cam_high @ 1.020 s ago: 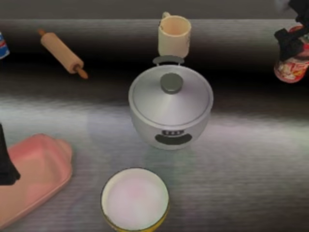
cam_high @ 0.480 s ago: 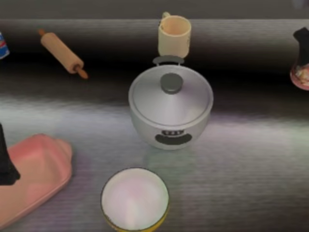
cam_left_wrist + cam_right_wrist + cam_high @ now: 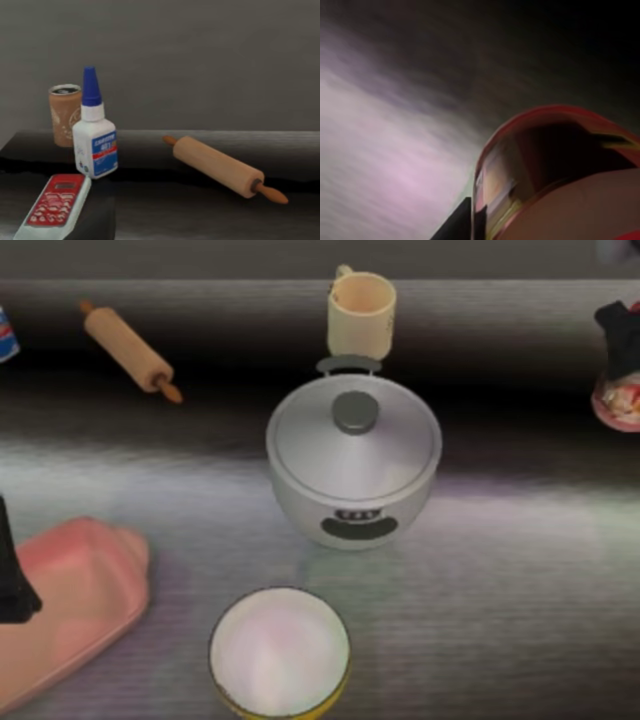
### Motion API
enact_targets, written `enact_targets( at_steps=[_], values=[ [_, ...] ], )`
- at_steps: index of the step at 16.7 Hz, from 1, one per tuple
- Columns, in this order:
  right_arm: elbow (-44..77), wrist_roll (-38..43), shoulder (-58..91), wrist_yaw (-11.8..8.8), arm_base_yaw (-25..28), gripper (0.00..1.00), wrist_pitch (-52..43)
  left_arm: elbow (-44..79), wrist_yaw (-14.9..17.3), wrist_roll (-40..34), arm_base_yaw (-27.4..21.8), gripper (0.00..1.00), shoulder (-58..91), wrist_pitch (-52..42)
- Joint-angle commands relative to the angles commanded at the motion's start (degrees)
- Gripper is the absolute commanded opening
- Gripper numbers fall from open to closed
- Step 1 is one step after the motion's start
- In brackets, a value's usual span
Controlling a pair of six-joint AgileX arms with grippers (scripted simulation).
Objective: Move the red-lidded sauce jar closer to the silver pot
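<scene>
A: What setting is shown?
B: A rendered kitchen-style counter [image 3: 520,570]: lidded silver metal pot [image 3: 352,460], wooden rolling pin [image 3: 128,348], cream mug [image 3: 361,310], yellow-rimmed white bowl [image 3: 280,652].

right gripper [image 3: 622,335]: top-right edge, jaws clamped | left arm [image 3: 12,575]: parked left

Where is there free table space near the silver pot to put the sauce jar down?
The right gripper holds the red-lidded sauce jar at the table's right edge. Bare table lies between it and the silver pot, and also left of the pot, below the rolling pin. It is crowded behind the pot by the cream mug and in front by the bowl.
</scene>
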Motion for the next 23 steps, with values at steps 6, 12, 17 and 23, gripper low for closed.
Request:
enact_targets(
  at_steps=[6,12,17,23],
  values=[
    [-7.7,21.3,-2.2,3.9,7.0,0.0,6.8,0.0,0.0,0.0,0.0,1.0,0.0,0.0],
    [-15.6,40.4,-4.1,7.6,13.7,0.0,12.9,0.0,0.0,0.0,0.0,1.0,0.0,0.0],
    [-16.7,42.2,-4.3,8.1,14.5,0.0,13.6,0.0,0.0,0.0,0.0,1.0,0.0,0.0],
    [-20.5,42.2,-2.4,8.1,14.3,0.0,20.1,0.0,0.0,0.0,0.0,1.0,0.0,0.0]
  ],
)
